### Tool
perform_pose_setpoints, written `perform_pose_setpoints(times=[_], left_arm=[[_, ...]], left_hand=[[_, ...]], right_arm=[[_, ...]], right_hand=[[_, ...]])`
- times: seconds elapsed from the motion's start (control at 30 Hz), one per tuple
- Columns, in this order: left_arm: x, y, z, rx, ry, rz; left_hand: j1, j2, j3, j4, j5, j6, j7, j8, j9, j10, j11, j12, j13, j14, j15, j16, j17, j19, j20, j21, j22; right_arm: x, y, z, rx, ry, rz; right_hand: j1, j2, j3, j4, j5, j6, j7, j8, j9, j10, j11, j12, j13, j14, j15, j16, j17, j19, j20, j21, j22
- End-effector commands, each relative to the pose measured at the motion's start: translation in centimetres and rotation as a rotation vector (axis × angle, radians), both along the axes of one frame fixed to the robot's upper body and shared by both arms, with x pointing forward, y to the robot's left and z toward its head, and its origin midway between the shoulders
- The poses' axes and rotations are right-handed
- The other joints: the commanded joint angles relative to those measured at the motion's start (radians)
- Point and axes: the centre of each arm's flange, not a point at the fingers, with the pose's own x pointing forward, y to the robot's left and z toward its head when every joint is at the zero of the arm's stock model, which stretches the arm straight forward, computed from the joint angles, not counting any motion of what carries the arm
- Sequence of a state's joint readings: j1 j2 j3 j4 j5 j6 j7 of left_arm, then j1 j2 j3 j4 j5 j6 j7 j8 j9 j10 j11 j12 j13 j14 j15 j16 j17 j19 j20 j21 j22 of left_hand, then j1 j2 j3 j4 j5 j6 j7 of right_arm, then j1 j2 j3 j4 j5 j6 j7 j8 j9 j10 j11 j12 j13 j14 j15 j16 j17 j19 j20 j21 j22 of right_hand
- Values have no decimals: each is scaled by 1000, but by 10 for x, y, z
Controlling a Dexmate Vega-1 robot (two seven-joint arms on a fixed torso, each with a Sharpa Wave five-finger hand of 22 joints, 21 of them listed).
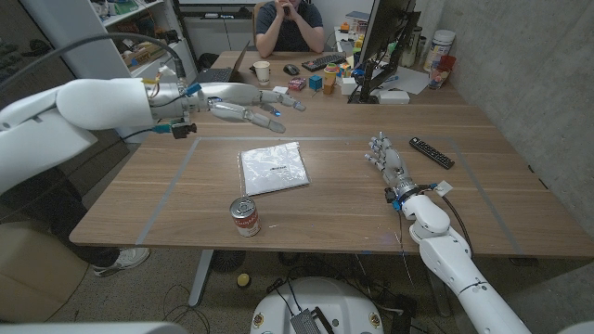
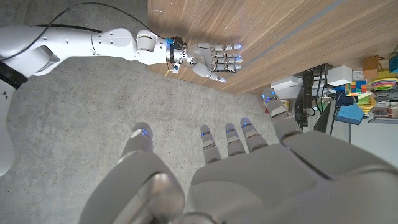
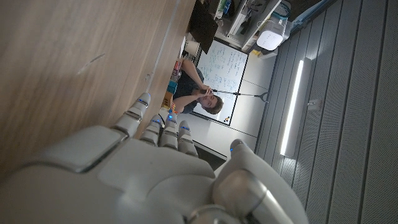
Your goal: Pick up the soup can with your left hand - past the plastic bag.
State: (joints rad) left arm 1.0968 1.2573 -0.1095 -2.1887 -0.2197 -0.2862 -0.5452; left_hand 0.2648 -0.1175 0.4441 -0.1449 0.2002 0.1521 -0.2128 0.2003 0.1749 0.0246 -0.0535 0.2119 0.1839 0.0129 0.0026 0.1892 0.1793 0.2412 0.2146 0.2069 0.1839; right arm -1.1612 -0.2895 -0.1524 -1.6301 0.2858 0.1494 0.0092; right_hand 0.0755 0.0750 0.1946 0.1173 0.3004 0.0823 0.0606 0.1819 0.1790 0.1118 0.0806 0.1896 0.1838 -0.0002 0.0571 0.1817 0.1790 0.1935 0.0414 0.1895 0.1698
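The left hand (image 1: 249, 104) hangs in the upper left of the head view, raised above the counter (image 1: 501, 199), its fingers stretched out and spread toward the frame's centre, holding nothing. In the left wrist view the same hand (image 2: 249, 180) shows from behind with fingers apart and bare floor beyond them. Below it in the head view lies open wood as far as the plastic bag (image 1: 273, 168), a flat clear sleeve with a white sheet inside, lying near the frame's middle. Past the bag, toward the lower edge of the frame, the soup can (image 1: 244, 217) stands upright, close to the counter's near edge and apart from the bag. Bare wood lies to the left and right of the can.

The right hand (image 1: 387, 163) is held low over the counter in the right half of the head view, fingers loosely apart and pointing up the frame, gripping nothing; the left wrist view shows it (image 2: 214, 61) at the counter's edge. A black remote control (image 1: 432, 152) lies just to its upper right, not touching. Clutter and a seated person (image 1: 290, 25) occupy the far edge at the top.
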Motion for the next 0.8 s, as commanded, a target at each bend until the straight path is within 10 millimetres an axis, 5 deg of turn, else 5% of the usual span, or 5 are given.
perform_pose_setpoints(times=[0.03,0.4,0.8], left_arm=[[-10,-2,-3,66,19,22],[-12,-10,-7,145,48,52],[-22,-11,-11,238,13,231]], left_hand=[[23,-3,5,-8,11,11,-5,1,4,16,0,4,3,13,5,6,3,16,1,6,3],[54,-1,7,-13,12,27,-5,1,4,40,4,10,3,41,16,12,3,43,-1,13,4],[107,-4,10,-25,15,50,-4,4,5,51,4,9,4,49,21,9,3,73,1,19,4]], right_arm=[[16,-9,21,-36,-55,-93],[37,-19,43,-76,-29,-117],[45,-24,37,-75,16,-130]], right_hand=[[1,-10,-3,-1,6,3,-10,8,2,-7,1,-2,4,-5,2,4,5,-4,1,2,4],[5,-13,-4,-5,7,11,-13,10,2,6,-1,4,4,6,-4,8,4,-1,1,4,4],[7,-15,-6,-7,8,11,-11,9,2,7,-1,5,4,9,-4,9,4,2,1,6,4]])
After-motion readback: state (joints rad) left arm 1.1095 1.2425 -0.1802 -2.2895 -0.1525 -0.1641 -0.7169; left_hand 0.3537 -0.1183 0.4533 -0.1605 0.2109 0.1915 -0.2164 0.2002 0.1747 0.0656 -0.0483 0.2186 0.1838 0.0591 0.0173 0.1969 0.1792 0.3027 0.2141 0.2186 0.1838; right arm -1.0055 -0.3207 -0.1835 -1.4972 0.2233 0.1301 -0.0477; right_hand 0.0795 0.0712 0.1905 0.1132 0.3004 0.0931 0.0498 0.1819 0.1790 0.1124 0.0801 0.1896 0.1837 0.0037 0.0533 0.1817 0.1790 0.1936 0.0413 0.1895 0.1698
